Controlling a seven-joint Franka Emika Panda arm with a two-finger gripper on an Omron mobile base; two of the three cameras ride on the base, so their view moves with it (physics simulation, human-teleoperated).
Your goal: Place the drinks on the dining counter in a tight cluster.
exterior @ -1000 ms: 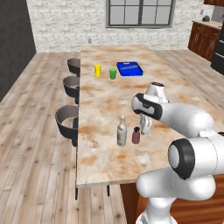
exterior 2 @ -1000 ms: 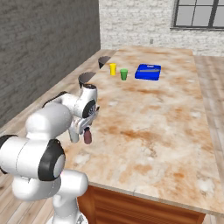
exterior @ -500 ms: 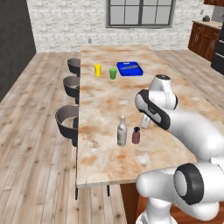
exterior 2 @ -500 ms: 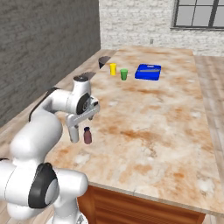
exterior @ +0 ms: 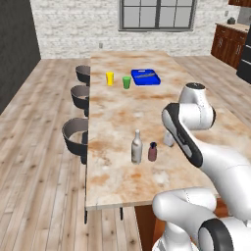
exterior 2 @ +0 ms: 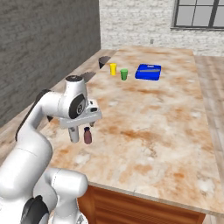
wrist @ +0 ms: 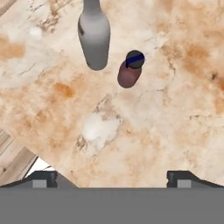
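**Two bottles paired on the tabletop, claw spread and empty above them**

Two of the drinks stand upright and close together on the near left part of the tabletop (exterior: 117, 117), the marbled beige-and-rust island with dark stools (exterior: 74, 138) along its left side. The taller grey glass bottle (exterior: 137, 148) is on the left; the short brown bottle (exterior: 152, 152) is just beside it on the right, near but not touching. A pale shape just right of the brown bottle, half hidden behind the arm in the left base view, may be the clear bottle, but I cannot tell.

The claw (exterior 2: 80, 133) hangs over this pair with its jaws wide apart and nothing between them. In the hand view both bottles lie well ahead of the fingertips (wrist: 41, 178), toward the far side of that picture: the grey glass bottle (wrist: 93, 37) left of centre, the brown bottle (wrist: 129, 72) nearly on the centre line between the tips. The camera looks almost straight down on them, so their long axes point up at the claw, and any grip would have to come down around a neck or from the side. In my judgement the brown bottle is the nearer one to the claw.

Farther up the tabletop, well apart from the bottles, stand a yellow cup (exterior: 110, 78), a green cup (exterior: 127, 82) and a blue tray (exterior: 145, 77).

The brown bottle's dark cap shows a blue stripe in the hand view. No brand, label or writing can be read on anything.
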